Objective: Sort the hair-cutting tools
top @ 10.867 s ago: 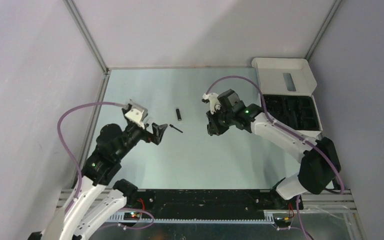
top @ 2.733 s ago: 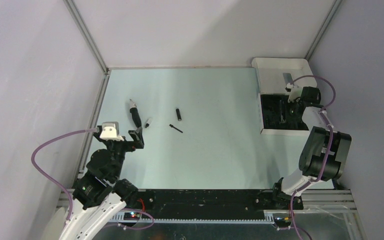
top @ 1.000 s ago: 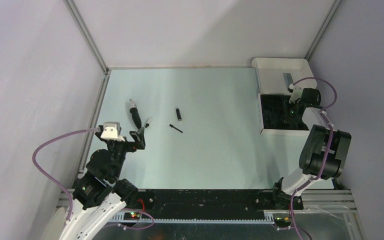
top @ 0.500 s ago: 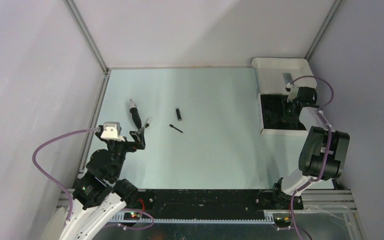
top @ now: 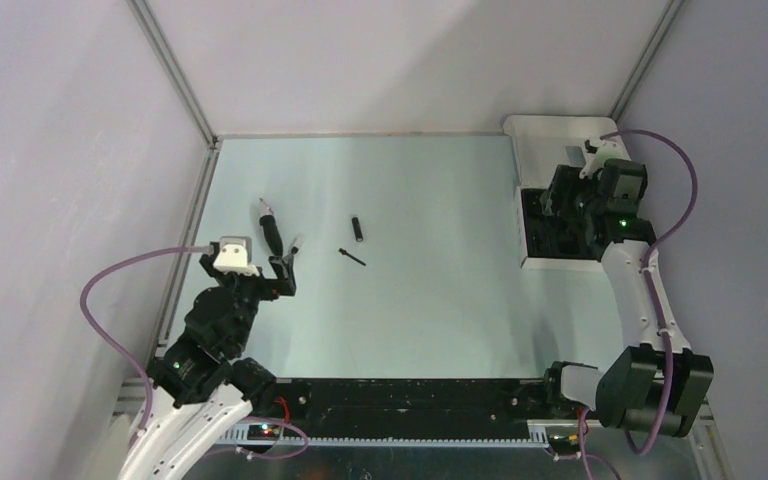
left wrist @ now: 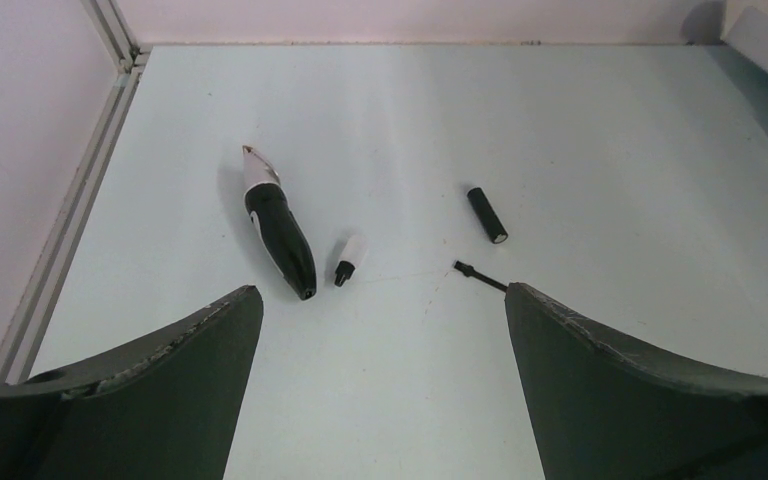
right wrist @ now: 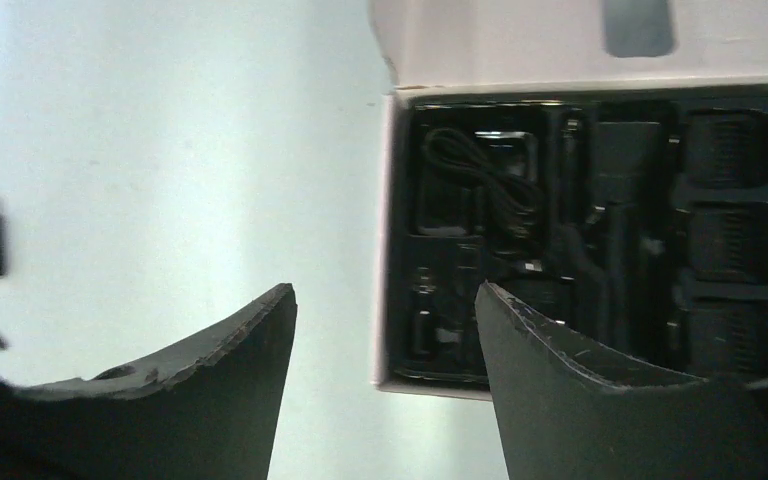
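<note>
Hovering over box (right wrist: 387, 230), right pincer (right wrist: 385, 292) spread, trimmer body (left wrist: 278, 235) on table (left wrist: 580, 120)

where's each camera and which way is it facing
Top external: above, behind the bases, looking down at the table; left arm, right arm show.
Left wrist: high over the table, facing the trimmer body; open left gripper below.
Right wrist: above the white box, looking down; open right gripper below.
Shared: all three show the short cylinder.
</note>
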Controlling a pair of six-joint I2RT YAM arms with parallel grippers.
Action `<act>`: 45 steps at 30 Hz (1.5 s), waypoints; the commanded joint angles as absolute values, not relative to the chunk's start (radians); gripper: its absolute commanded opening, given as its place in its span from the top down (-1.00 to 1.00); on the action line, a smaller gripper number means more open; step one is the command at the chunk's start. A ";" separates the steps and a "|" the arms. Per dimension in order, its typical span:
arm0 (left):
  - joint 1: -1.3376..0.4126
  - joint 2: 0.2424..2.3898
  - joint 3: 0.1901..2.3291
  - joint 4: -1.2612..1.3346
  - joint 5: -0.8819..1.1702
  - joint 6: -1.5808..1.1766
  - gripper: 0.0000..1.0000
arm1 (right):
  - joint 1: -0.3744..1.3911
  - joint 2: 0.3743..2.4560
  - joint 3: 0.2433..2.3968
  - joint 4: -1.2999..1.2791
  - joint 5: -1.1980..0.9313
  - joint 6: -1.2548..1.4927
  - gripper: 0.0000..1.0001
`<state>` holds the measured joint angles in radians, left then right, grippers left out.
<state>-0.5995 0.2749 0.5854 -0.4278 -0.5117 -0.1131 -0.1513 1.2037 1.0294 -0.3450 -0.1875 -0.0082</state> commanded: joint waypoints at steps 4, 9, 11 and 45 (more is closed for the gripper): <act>-0.578 0.354 0.589 -0.399 -0.523 -0.137 -0.97 | 0.008 1.282 1.122 -0.418 -0.224 0.109 -0.42; -0.549 0.412 0.607 -0.421 -0.557 -0.168 -0.96 | 0.201 1.387 1.154 -0.441 -0.099 0.152 -0.38; -0.531 0.436 0.615 -0.433 -0.554 -0.183 -0.96 | 0.278 1.435 1.166 -0.437 -0.057 0.176 -0.38; -0.424 0.435 0.636 -0.451 -0.460 -0.212 -0.97 | 0.775 2.452 2.126 -0.504 0.102 0.372 -0.07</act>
<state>-0.4294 0.4473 0.6228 -0.4816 -0.4683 -0.2020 0.7689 2.4008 2.0460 -0.4671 0.0818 0.3515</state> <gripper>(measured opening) 0.983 0.563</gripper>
